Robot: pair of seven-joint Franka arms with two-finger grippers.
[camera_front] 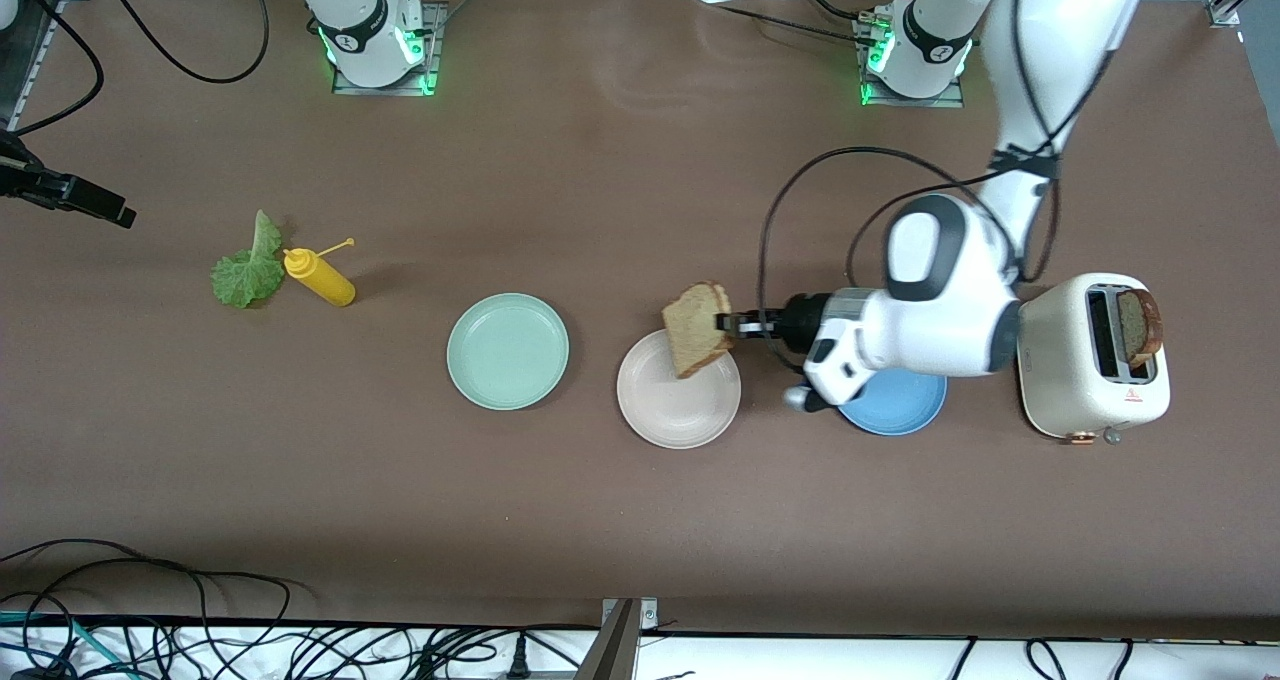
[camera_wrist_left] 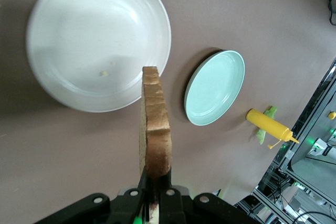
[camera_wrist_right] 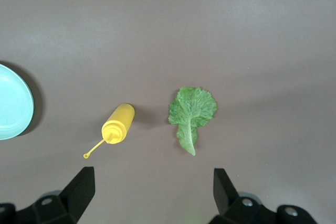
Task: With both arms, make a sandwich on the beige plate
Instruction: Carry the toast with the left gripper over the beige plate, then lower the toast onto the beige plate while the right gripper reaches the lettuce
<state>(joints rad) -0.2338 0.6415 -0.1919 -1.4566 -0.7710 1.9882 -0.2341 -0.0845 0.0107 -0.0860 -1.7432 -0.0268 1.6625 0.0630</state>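
My left gripper [camera_front: 725, 322] [camera_wrist_left: 156, 174] is shut on the crust of a tan bread slice [camera_front: 695, 328] [camera_wrist_left: 156, 124]. It holds the slice on edge in the air, over the rim of the beige plate [camera_front: 680, 410] [camera_wrist_left: 79, 51]. The plate is bare. A second bread slice [camera_front: 1140, 322] stands in the toaster [camera_front: 1090, 370]. The green lettuce leaf [camera_front: 245, 272] [camera_wrist_right: 191, 111] lies flat on the table at the right arm's end. My right gripper [camera_wrist_right: 152, 174] hangs open and empty high over the table by the leaf.
A yellow squeeze bottle [camera_front: 320, 277] [camera_wrist_right: 119, 123] lies beside the lettuce. A mint-green plate [camera_front: 508, 350] [camera_wrist_left: 215, 87] sits beside the beige plate, toward the right arm's end. A blue plate [camera_front: 900, 410] lies under my left arm, next to the toaster.
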